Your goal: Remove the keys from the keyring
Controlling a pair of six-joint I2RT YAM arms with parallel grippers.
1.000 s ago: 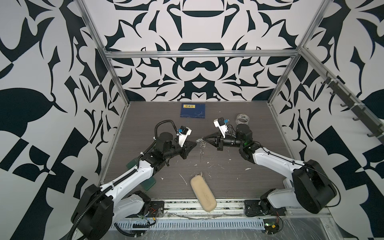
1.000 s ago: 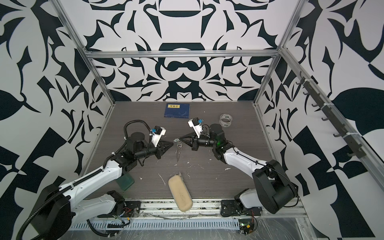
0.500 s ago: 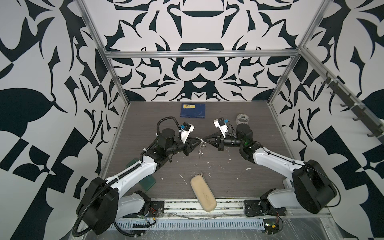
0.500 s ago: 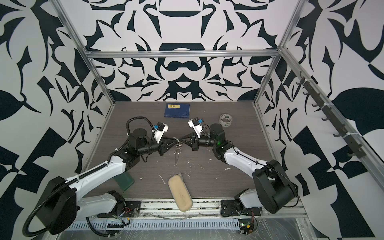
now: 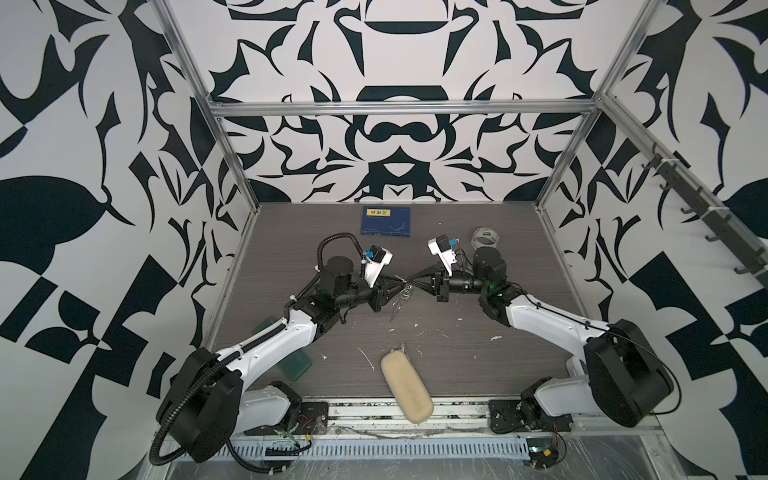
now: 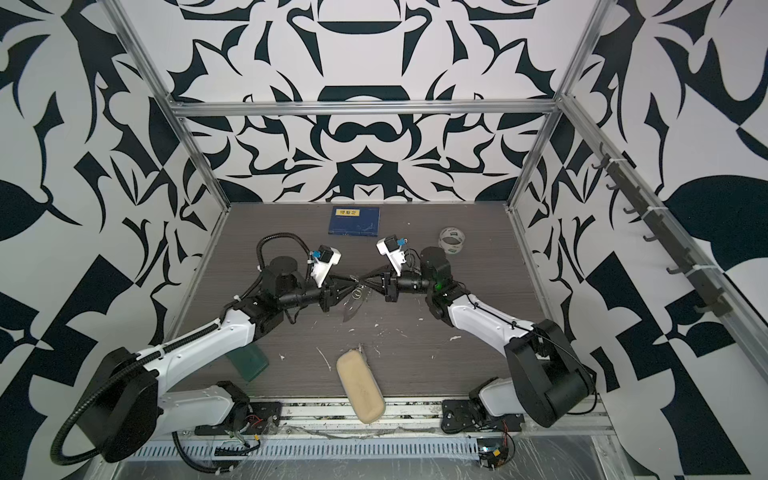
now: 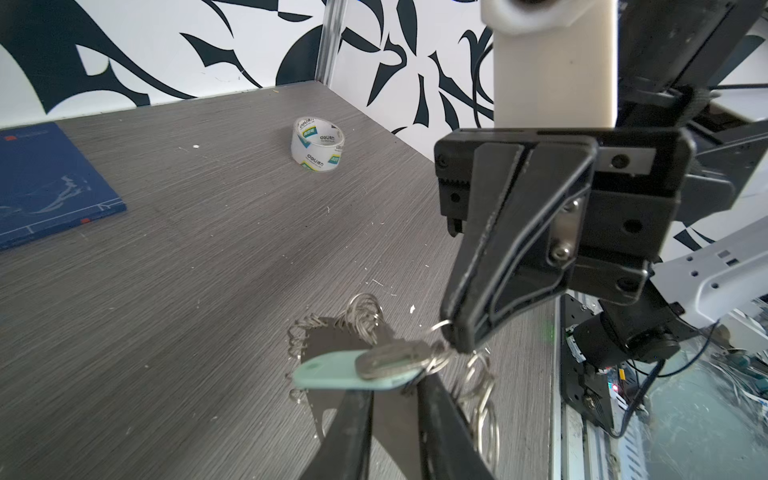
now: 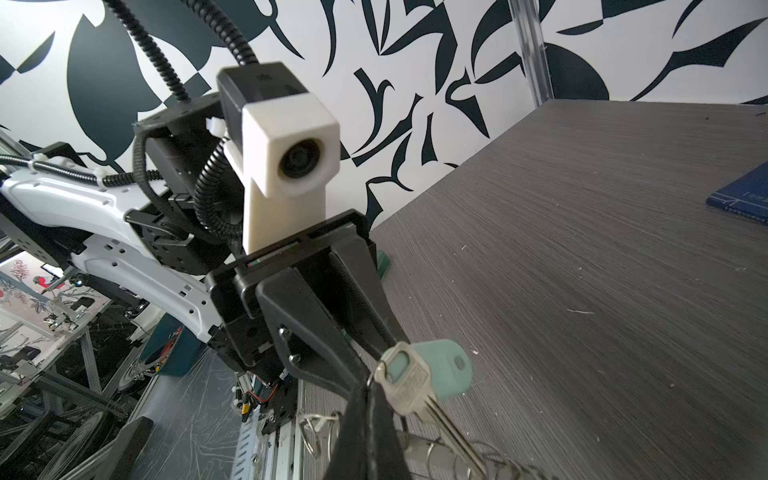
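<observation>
Item: key (image 8: 410, 385), silvery, with a pale head cover; it was the only one you could make out.
Location: it hung in the air over the middle of the table (image 5: 291, 249), between the two grippers, with a mint-green tag (image 8: 448, 370) just behind it.
Attachment: keyring (image 7: 365, 313); its chain and wire rings dangled below the grippers, and the key was threaded on one small ring.
Right gripper (image 7: 456, 337): pressed together, pinching a small wire ring at its very tips.
Left gripper (image 8: 384, 361): its fingers stood narrowly apart at the key head and tag. You could not tell whether they were clamping either one.
Step in hand: by the look of it, securing the key so that it could be worked off the ring.
Method: you needed a firm hold on the key head alone, not on the tag. With the right pinch steady as an anchor, the key would then have to be slid round the coil of the ring rather than pulled straight away.
Hazard: thin wire held only at the tips would likely slip or twist under a sideways tug, dropping the whole bunch.
</observation>
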